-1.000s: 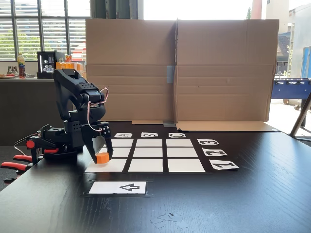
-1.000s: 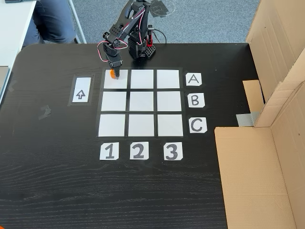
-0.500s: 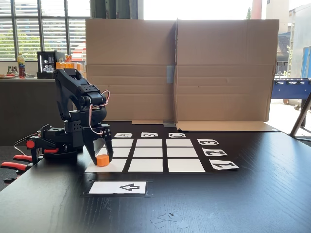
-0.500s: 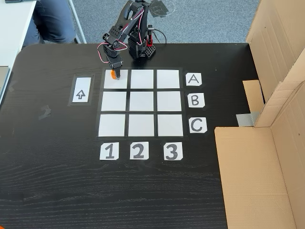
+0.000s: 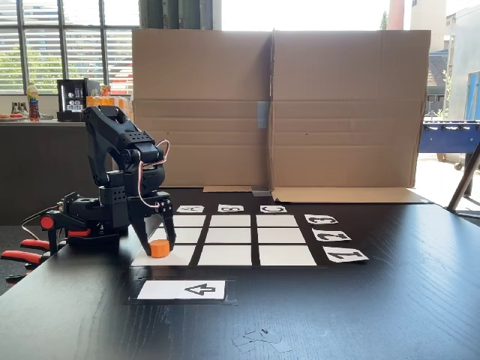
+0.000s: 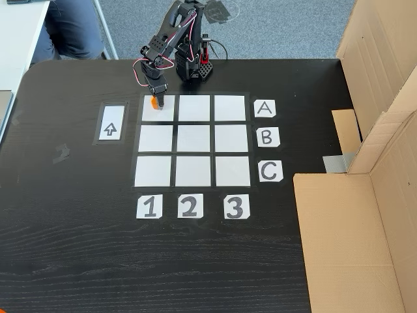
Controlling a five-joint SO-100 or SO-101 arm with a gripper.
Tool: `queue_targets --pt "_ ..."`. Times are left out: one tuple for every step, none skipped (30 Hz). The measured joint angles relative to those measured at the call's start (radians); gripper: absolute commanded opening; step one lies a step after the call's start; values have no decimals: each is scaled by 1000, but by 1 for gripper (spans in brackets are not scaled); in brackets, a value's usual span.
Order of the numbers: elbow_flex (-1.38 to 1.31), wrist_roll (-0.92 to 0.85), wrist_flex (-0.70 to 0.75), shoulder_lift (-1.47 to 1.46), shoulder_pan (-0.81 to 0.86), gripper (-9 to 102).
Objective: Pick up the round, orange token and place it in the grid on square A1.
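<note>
The round, orange token [image 5: 159,249] [image 6: 154,102] stands on square A1 [image 5: 176,257] [image 6: 163,112], the corner cell of the grid [image 5: 234,238] [image 6: 193,140] nearest the arm. In the side fixed view my gripper [image 5: 157,245] points down over it. One black finger [image 5: 142,238] is on the token's left and the other on its right. The jaws are slightly open around the token, which rests on the paper. From above, my gripper [image 6: 156,96] covers part of the token at the cell's edge nearest the arm.
A white card with a black arrow [image 5: 184,289] [image 6: 110,123] lies beside the grid. Letter labels [image 6: 264,138] and number labels [image 6: 189,206] edge it. Cardboard walls [image 5: 277,105] [image 6: 371,130] stand along one side. The arm's base [image 5: 90,217] sits just off the grid. A person sits behind the table [image 6: 68,29].
The token has come down a little onto the cell and the fingers have spread slightly off it. The arm has barely moved.
</note>
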Motion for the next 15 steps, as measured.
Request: queue_targets --pt "0 0 0 0 0 21" --pt "0 0 0 0 0 21" --pt "0 0 0 0 0 21" --pt "0 0 0 0 0 22" --pt "0 0 0 0 0 22" --pt "0 0 0 0 0 23" --pt "0 0 0 0 0 25" --pt "0 3 0 0 0 28" --pt "0 6 0 0 0 31" --pt "0 11 0 2 9 32" --pt "0 12 0 2 25 33" --pt "0 12 0 2 38 33" --pt "-2 12 0 5 40 33" --pt "-5 12 0 12 38 33" --pt "-5 12 -2 21 51 33"
